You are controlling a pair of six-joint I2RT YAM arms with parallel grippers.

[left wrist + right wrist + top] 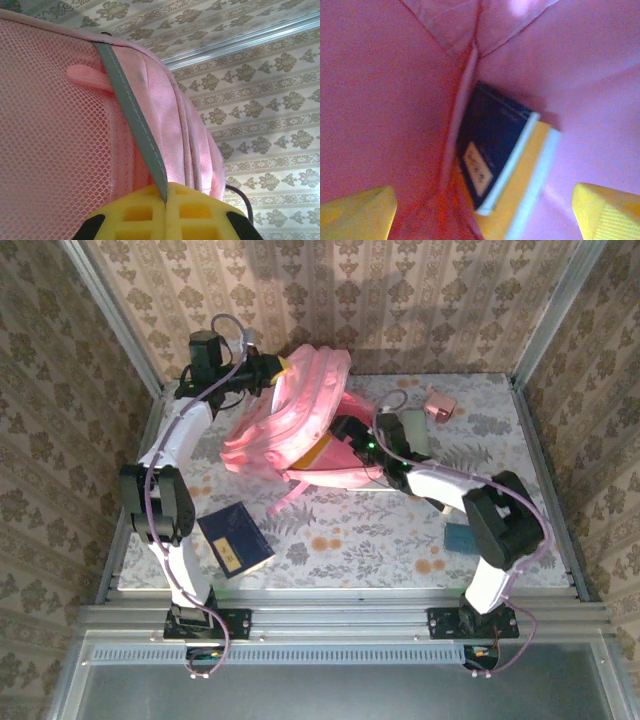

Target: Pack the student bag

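From above, we are seeing the student bag (pixel 300 415) lying at about 12 o'clock from the middle of the tabletop (pixel 350 530), its upper end raised toward 11 o'clock where the left claw (pixel 270 370) is gripping it. The right claw (pixel 352 435) is reaching into the bag's opening on its 4 o'clock side. A blue notebook (pixel 236 540) is lying flat at 8 o'clock beside the left arm, a small pink box (pixel 440 403) is sitting at 1 o'clock well apart from the bag, and a teal item (pixel 460 537) is resting at 4 o'clock, partly under the right arm. In the left wrist view, the left claw (pixel 166 197) is standing closed, its yellow fingers (pixel 135 212) pinching a grey strap (pixel 132 120) that is running up toward 11 o'clock across the bag's (pixel 50 125) pink mesh. In the right wrist view, the right claw (pixel 482 192) is standing wide, its yellow fingertips (pixel 355 212) showing at 7 and 5 o'clock with nothing clamped between them. Beyond them a navy book (pixel 495 150) on top of a yellow book is lying inside the bag's pink lining (pixel 380 100), tilted from 12 toward 6 o'clock along a seam.
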